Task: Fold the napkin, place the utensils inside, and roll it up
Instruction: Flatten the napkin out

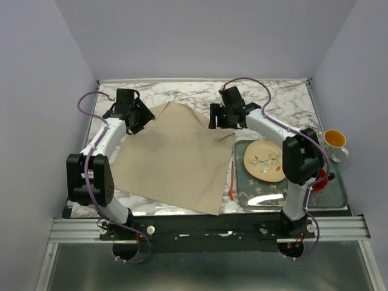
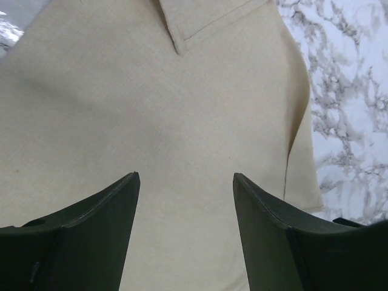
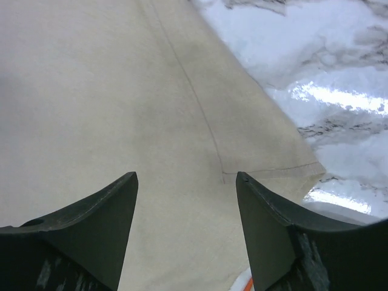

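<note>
The white-and-grey marbled worktop [image 1: 182,91] carries everything. Most of its middle is taken by the plain beige cloth napkin [image 1: 176,157], which lies flat and a bit skewed, w/ one corner pointing to the far side. In the left wrist view a hemmed corner lies on top of the other cloth, so at least a part is doubled over. I cannot tell if the fold is neat.

At the right stands the dark rectangular patterned tray [image 1: 339,194]. It prob. serves only as storage, to keep the dishes off the folding area. The round tan patterned plate [image 1: 265,160] sits in its far-left part. The white mug with orange inside [image 1: 334,144] is in the tray's far-right corner, well apart from the cloth.

The left gripper [image 2: 185,177] hangs over the far-left part of the napkin, jaws apart and nothing btw. them. The right gripper [image 3: 187,174] is over the far-right hemmed edge, also w/ jaws apart and empty. One at each side makes sense to me: two far edges of a soft cloth can be pinched together and pulled evenly.

The slim orange plastic utensil [image 1: 231,180] lies lengthwise btw. the napkin's right edge and the tray's left rim, not on the cloth. I judge it waits there, close by, until the fold is ready, i.e. the placing and the rolling are not yet done.
</note>
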You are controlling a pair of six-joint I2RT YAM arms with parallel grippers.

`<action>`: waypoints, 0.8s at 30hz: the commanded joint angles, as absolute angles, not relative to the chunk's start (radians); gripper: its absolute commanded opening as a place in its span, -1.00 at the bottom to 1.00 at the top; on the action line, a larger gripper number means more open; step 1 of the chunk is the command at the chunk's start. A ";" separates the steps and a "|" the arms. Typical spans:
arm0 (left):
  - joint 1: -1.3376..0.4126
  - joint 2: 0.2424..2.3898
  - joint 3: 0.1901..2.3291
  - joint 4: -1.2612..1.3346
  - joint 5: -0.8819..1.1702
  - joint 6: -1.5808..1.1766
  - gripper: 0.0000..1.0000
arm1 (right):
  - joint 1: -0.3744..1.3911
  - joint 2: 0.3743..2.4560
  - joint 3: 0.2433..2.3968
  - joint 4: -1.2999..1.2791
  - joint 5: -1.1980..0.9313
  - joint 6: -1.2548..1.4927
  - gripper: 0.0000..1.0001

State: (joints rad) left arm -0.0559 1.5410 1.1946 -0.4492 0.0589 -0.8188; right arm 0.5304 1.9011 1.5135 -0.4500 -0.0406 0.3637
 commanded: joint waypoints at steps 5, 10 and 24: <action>-0.254 1.697 1.191 -0.446 0.055 -0.807 0.47 | 0.525 1.901 1.375 -0.416 0.006 0.368 0.45; -0.287 1.701 1.092 -0.394 0.037 -0.834 0.47 | 0.511 1.914 1.329 -0.385 -0.074 0.428 0.46; -0.327 1.672 0.947 -0.336 -0.032 -0.859 0.48 | 0.454 1.986 1.302 -0.193 -0.138 0.676 0.23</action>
State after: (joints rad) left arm -0.3214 1.6897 0.9974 -0.3637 0.0086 -0.8421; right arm 0.4702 1.9362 1.2884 -0.2447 -0.1074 0.5617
